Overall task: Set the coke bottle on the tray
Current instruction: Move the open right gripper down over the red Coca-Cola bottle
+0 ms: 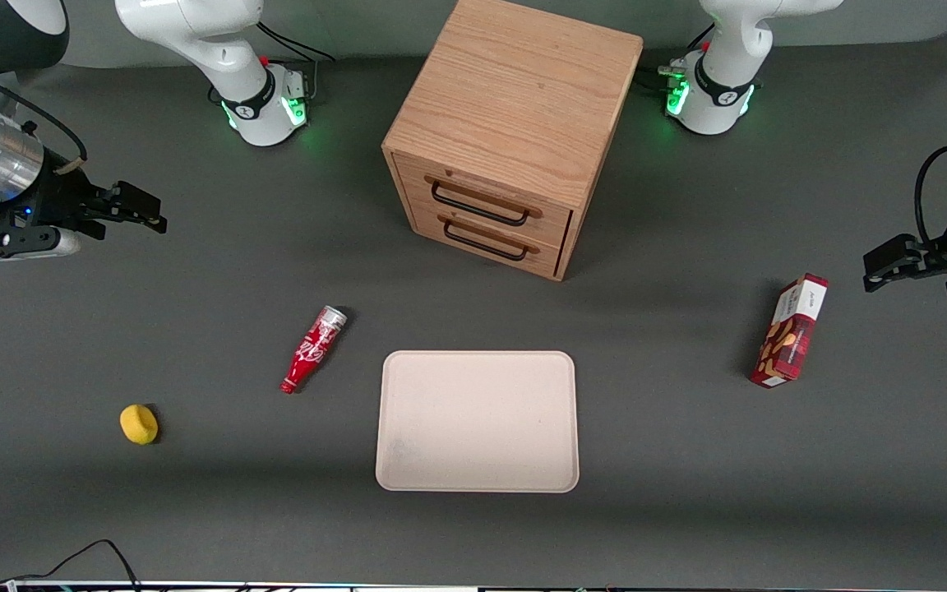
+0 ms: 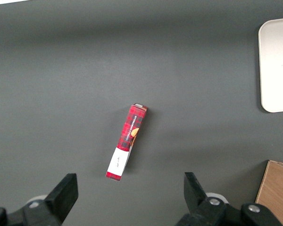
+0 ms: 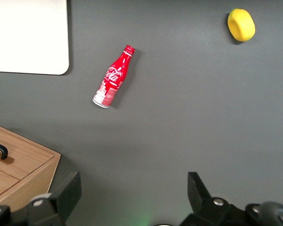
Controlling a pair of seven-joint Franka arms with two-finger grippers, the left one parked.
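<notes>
The coke bottle (image 1: 314,349) lies on its side on the dark table, its capped neck pointing toward the front camera and its silver base pointing away. It also shows in the right wrist view (image 3: 113,77). The beige tray (image 1: 478,421) lies flat beside it, bare; its corner shows in the right wrist view (image 3: 28,35). My right gripper (image 1: 135,212) hovers open and empty high above the table at the working arm's end, farther from the front camera than the bottle. Its fingers (image 3: 68,190) stand wide apart over bare table.
A wooden two-drawer cabinet (image 1: 506,131) stands farther from the camera than the tray. A yellow round object (image 1: 139,424) lies nearer the camera than the bottle. A red-and-white snack box (image 1: 790,330) lies toward the parked arm's end.
</notes>
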